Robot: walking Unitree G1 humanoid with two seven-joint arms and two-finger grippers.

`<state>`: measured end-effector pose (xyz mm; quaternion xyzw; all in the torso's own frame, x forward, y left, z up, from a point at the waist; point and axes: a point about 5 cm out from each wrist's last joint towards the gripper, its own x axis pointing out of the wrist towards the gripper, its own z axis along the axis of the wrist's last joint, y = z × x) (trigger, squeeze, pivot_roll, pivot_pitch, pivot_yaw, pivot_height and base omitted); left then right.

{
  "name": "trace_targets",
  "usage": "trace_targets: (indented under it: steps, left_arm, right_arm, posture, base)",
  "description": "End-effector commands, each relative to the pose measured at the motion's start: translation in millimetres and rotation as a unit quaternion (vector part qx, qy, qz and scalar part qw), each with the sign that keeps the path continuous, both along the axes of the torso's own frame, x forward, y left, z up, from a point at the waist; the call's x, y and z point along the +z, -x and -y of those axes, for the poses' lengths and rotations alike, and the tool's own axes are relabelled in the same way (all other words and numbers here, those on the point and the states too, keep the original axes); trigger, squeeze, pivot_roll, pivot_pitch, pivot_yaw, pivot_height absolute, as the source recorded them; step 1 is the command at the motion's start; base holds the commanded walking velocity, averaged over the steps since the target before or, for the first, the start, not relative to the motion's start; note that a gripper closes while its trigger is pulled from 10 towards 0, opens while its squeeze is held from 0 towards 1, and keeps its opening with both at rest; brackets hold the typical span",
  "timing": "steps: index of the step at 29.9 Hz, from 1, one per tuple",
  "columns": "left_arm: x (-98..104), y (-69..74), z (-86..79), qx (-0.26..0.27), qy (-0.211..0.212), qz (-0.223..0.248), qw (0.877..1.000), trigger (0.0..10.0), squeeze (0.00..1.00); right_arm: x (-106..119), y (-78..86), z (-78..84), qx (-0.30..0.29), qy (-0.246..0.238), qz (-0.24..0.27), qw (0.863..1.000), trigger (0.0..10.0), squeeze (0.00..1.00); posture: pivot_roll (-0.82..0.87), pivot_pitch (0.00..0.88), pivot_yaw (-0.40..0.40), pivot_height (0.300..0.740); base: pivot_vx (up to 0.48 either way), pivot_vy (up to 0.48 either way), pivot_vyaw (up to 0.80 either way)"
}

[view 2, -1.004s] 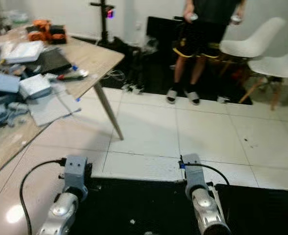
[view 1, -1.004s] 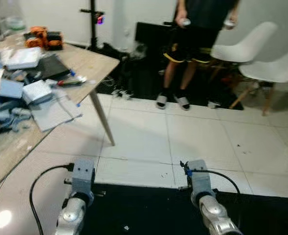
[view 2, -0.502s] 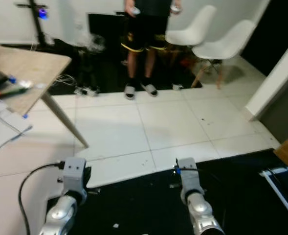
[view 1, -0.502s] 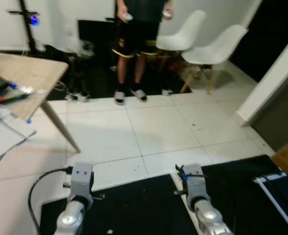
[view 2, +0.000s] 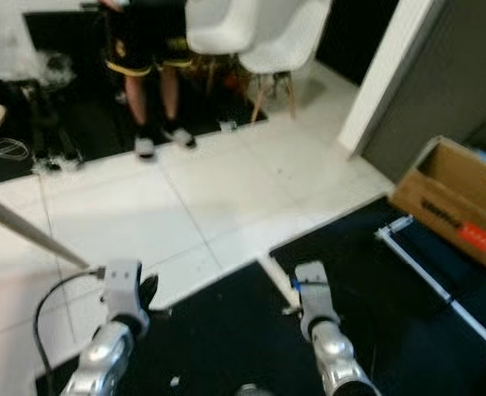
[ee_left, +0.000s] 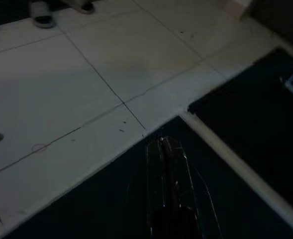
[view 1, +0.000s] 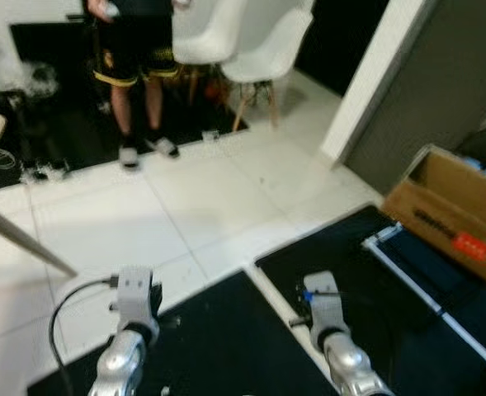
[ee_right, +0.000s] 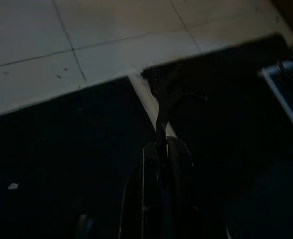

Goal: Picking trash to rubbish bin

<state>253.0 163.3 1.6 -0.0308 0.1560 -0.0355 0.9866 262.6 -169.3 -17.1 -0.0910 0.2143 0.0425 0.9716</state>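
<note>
Both arms hang low in front of me over black floor mats [view 1: 218, 346]. My left gripper [ee_left: 164, 145] has its two black fingers pressed together, empty, above the mat edge beside white tiles [ee_left: 61, 89]. My right gripper [ee_right: 161, 145] is shut on a thin, dark piece of trash, over the pale strip between two mats. A small white scrap [ee_right: 13, 185] lies on the black mat near the left gripper, and a scrap [view 2: 174, 381] also shows in the right eye view. An open brown cardboard box [view 1: 453, 210] stands on the floor at the right.
A person [view 1: 131, 49] in black shorts and sandals stands at the back left, holding controllers. Two white chairs [view 1: 251, 41] stand behind. A grey wall with a white post [view 1: 366, 91] is on the right. A table leg [view 1: 20, 239] slants at the left.
The whole view has swung to the right: the cluttered wooden table has slid out on the left, and the grey wall and cardboard box have come in on the right. Both arms keep hanging as before.
</note>
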Motion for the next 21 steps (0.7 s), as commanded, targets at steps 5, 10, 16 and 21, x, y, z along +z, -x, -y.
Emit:
trace_targets:
  steps: [5, 10, 16, 21]
  left_arm:
    - [0.9, -2.3, -3.1, 0.012, -0.069, 0.008, 0.998, 10.0, 0.00]
    - [3.0, -1.9, 0.8, -0.014, -0.066, 0.022, 0.997, 10.0, 0.00]
    - [-0.2, -0.2, 1.1, -0.007, -0.066, 0.007, 0.998, 10.0, 0.00]
    - [-0.4, -0.9, 2.8, -0.009, -0.068, 0.007, 0.998, 10.0, 0.00]
  right_arm:
    - [-2.4, 2.6, 8.0, -0.010, 0.006, -0.008, 1.000, 10.0, 0.00]
    - [-1.6, 1.5, 7.3, -0.009, 0.005, -0.005, 1.000, 10.0, 0.00]
    - [-1.6, 1.3, 5.9, -0.008, 0.001, -0.005, 1.000, 10.0, 0.00]
    - [-1.2, 0.2, 4.1, -0.009, -0.001, -0.004, 1.000, 10.0, 0.00]
  posture:
    - [0.01, 0.077, -0.082, 0.740]
    - [0.01, 0.077, -0.081, 0.740]
    - [0.01, 0.075, -0.081, 0.740]
    - [0.02, 0.071, -0.069, 0.740]
  base:
    - [0.000, 0.000, -0.80]
    - [0.000, 0.000, -0.80]
    - [0.000, 0.000, -0.80]
    - [0.000, 0.000, -0.80]
